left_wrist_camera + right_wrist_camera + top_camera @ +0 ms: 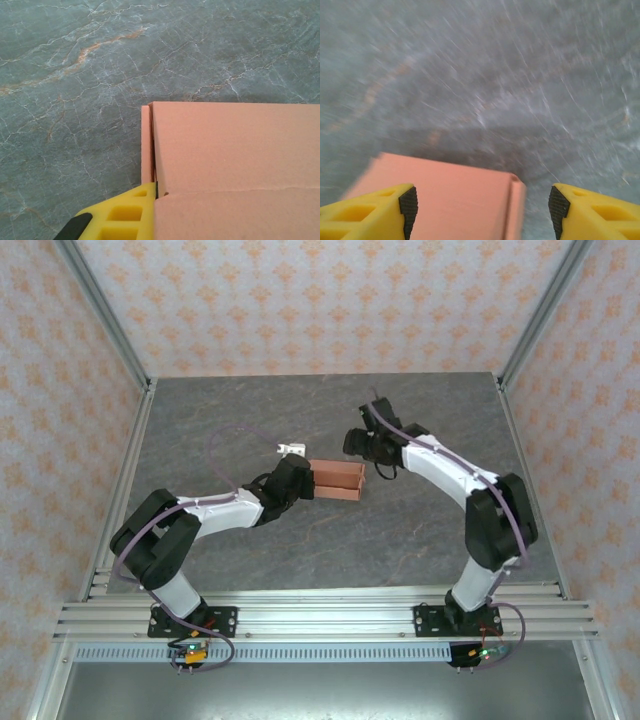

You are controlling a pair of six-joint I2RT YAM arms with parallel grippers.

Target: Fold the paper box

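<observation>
While pinching the left end of the paper box, pressed together on its thin end wall: left jaws, at the tip of the left arm, reaching in from the near left. From the left wrist, one yellow jaw low in the view, tight against the outside of that end wall of the paper box. Salmon-orange card, folded up into a small open tray with low sides. Sitting near the middle of the grey surface, long side running left to right. Hard to tell if resting on the surface or lifted a little.

Right jaws wide apart, gripping nothing. Hanging just by the far right corner of the box, at the tip of the right arm, bending in from the near right. From the right wrist, all blurry: two yellow jaws with black pads, one at each side of the view, a corner of the paper box low between them. Left one over the card, right one past its edge, over bare surface. Pink patterned walls on the left, far and right sides.
</observation>
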